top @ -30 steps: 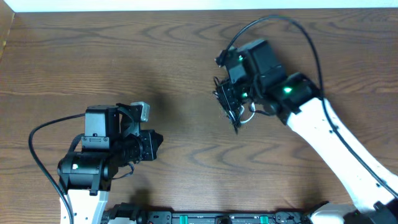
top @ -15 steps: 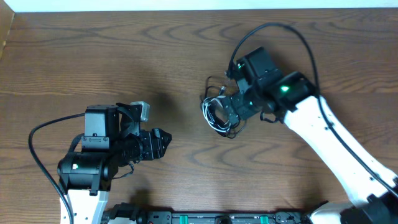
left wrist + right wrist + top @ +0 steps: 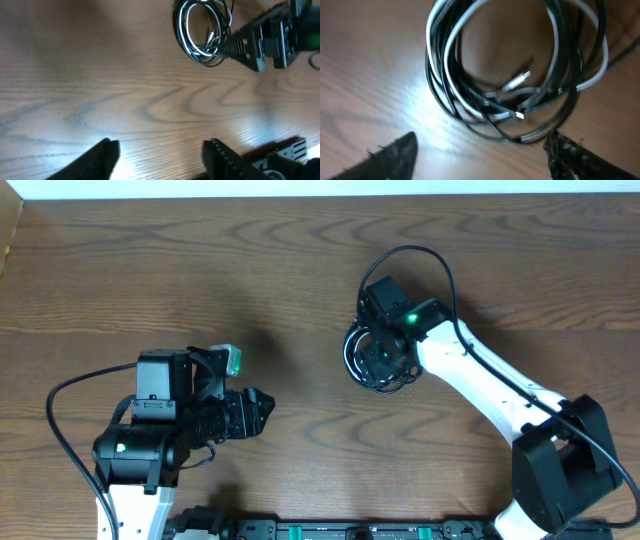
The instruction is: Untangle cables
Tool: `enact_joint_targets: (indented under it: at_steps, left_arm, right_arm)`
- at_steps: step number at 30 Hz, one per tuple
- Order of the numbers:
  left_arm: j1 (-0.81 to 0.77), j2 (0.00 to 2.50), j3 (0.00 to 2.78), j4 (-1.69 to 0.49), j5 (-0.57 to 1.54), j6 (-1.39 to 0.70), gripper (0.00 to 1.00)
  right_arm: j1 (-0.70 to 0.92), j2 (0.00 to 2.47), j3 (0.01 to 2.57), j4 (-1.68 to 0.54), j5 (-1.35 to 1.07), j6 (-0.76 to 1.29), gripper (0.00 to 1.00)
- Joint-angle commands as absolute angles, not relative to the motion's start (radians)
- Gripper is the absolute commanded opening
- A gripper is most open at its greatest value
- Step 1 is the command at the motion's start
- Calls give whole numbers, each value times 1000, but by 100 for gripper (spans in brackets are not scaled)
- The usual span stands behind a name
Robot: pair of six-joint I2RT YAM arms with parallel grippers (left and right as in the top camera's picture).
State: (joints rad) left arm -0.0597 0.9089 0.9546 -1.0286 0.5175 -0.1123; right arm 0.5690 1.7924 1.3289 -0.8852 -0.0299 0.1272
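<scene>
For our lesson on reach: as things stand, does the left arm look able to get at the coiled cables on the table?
Probably yes. Only bare table lies between the open left gripper and the cables. The right gripper, poised open at the coil, could crowd it.

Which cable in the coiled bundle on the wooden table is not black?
The thin, flexible white-grey cord; it is the only pale strand, looping among the thin black cords.

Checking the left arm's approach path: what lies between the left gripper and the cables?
Nothing but bare wooden table lies between the left gripper and the cables; the left wrist view shows it.
</scene>
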Motion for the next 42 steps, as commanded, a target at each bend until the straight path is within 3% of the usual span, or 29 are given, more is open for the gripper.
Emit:
enact_joint_targets:
  at_steps: [1,12,26,36,40,41,42]
  left_arm:
    - [-58,910,949,-1039,516,-109,50]
    - [-58,910,949,-1042,515,-109,50]
    - [-58,910,949,-1076,564,-112,49]
    - [-58,910,949,-1072,481,-86,50]
    - [-58,910,949,-1072,481,-86,49]
    - [-58,910,949,-1072,481,-86,49]
    - [-58,910,949,-1072,481,-86,49]
  right_arm:
    - [571,1834,1327,-849,-37,133,68]
    - [611,1925,1327,-837,-223,-84,83]
    - [648,1927,1319,-807,-220,-72,75]
    - [649,1927,1203,-626,-136,-73,71]
    - [649,1927,1185,-613,-139,-72,57]
    - [649,1927,1185,-614,-141,-71,47]
    - [649,1927,1185,-614,-143,-53,23]
